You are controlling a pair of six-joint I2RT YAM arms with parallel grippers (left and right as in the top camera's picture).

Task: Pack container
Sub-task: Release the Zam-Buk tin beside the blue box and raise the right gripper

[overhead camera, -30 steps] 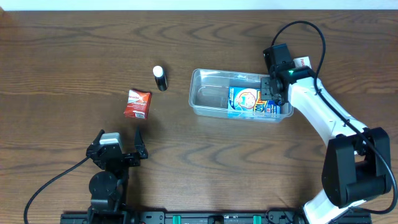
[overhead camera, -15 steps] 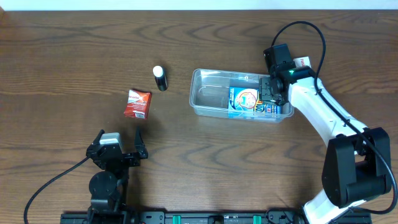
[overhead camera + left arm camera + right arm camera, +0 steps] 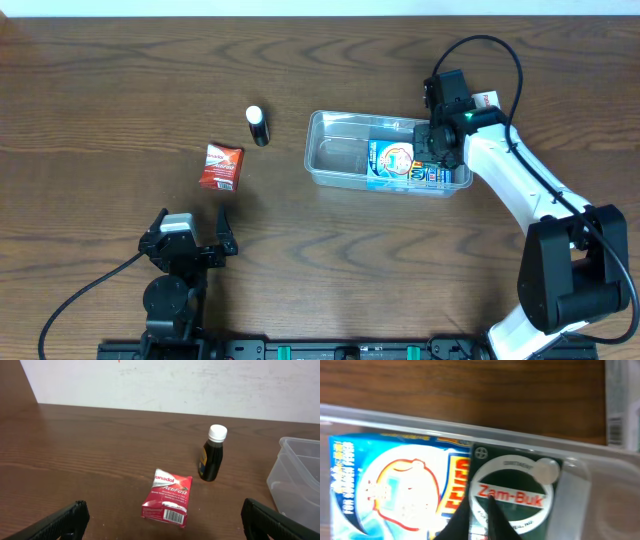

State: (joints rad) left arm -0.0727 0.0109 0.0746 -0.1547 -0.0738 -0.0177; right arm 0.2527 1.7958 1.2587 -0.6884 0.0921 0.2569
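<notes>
The right gripper has edged slightly back over the container, which sits on the table beneath its jaws. A green Zam-Buk box lies directly below them, overlapping a blue packet, so it looks packed; those jaws are nearly closed. The left gripper is unmoved, jaws released and empty, with the red packet and dark bottle ahead of them, probably next

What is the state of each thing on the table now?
container, lidless, upright, partly filled
blue packet, flat inside container
Zam-Buk box, face up inside container
red packet, lying flat on table
bottle, upright, capped
left gripper, open, empty
right gripper, over container, jaws nearly closed
</notes>
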